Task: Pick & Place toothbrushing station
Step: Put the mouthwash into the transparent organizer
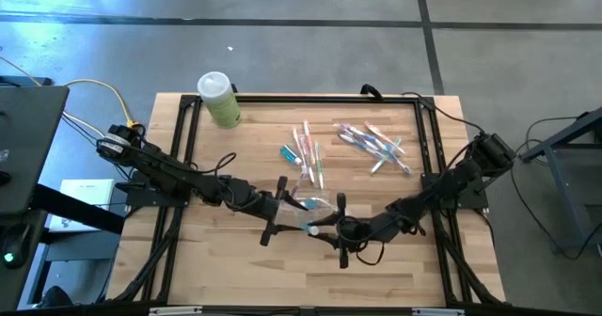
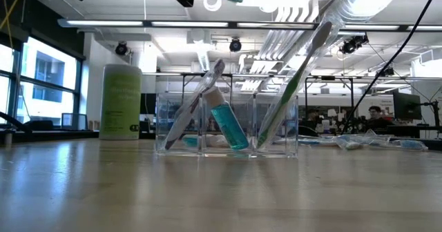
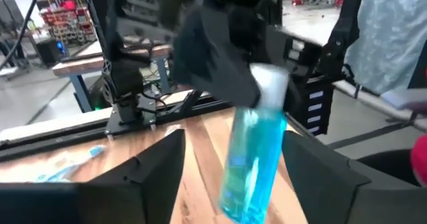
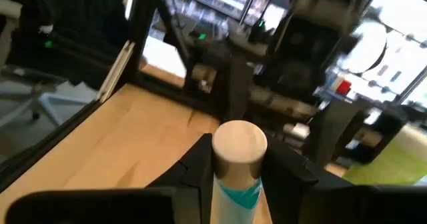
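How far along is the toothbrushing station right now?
Done: the clear organizer holds two toothbrushes and a blue tube. In hand: the right hand grips another blue tube by its cap, with the left hand open around it. Left: loose items across the table.

Both arms are dark, near-black — the left arm (image 1: 179,180) and the right arm (image 1: 451,186) are each a chain of slim jointed links. Thin black cables loop loose off the links near each wrist. A yellow cable (image 1: 99,87) and a white one run to the left arm's base at the far left. The left gripper (image 3: 227,171) has two broad, matte black fingers (image 3: 140,181) with angular, faceted edges; the right gripper (image 4: 237,177) shows the same flat black fingers (image 4: 190,174).
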`<state>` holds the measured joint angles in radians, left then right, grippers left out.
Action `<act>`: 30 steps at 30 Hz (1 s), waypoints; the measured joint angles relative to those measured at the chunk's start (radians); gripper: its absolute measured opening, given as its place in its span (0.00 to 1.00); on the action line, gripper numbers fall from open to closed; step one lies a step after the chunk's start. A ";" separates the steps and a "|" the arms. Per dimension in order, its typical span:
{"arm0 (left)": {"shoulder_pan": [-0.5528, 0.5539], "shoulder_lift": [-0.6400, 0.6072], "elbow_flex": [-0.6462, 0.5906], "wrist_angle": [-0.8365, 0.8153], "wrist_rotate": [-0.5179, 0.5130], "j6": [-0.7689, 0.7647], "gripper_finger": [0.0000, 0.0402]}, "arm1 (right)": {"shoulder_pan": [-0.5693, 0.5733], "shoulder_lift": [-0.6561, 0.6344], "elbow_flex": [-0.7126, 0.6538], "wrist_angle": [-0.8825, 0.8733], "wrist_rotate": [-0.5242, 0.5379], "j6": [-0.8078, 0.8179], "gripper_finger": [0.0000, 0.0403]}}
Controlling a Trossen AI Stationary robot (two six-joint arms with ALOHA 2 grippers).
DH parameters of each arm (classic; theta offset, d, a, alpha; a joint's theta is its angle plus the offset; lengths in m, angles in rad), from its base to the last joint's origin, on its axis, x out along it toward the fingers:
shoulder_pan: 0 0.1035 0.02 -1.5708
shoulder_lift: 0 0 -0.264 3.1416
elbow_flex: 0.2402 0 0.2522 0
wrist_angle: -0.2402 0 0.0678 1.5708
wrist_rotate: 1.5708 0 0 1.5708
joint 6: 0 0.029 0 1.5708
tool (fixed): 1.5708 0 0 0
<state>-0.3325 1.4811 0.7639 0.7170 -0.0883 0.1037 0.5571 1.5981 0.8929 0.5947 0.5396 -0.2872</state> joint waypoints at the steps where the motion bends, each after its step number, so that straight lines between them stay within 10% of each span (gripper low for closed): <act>1: -0.001 0.000 0.000 0.000 0.000 -0.006 0.63 | 0.000 0.000 0.000 -0.016 0.001 0.031 0.21; 30: -0.026 -0.053 0.001 -0.200 -0.152 0.094 0.65 | -0.188 0.114 0.000 -0.161 0.121 0.405 0.21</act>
<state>-0.3584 1.4278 0.7647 0.5174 -0.2401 0.1982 0.3689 1.7125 0.8928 0.4336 0.6605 0.1178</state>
